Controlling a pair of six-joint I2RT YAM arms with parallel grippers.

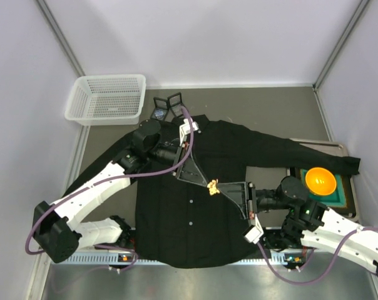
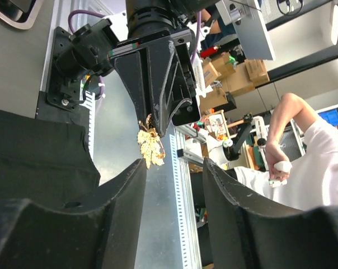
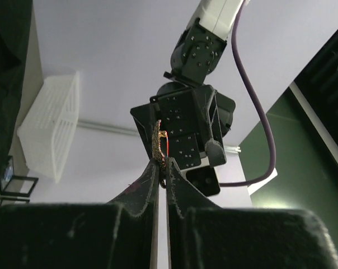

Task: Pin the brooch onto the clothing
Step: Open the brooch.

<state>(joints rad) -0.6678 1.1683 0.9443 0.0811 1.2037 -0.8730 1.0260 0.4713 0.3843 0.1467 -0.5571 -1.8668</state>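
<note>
Brooch [image 1: 212,186]: one gold, leaf-shaped piece, pinched edge-on between the closed tips of the right gripper [image 3: 162,168], over the middle front of the clothing [image 1: 176,231] and just beside its button line; it is held well clear of the cloth. It is judged light, thin and stiff, with lobes and a pin that would bend easily. The best hold is therefore on the rim of the leaf, leaving the pin side free. The left gripper [image 2: 173,168] faces the brooch from close by, its jaws roughly half apart and holding nothing. The clothing, one black shirt spread flat, is judged soft and limp and likely to bunch under a push. Counted: one brooch, one shirt, two grippers, one white basket [image 1: 107,99], one orange bowl [image 1: 320,180].
</note>
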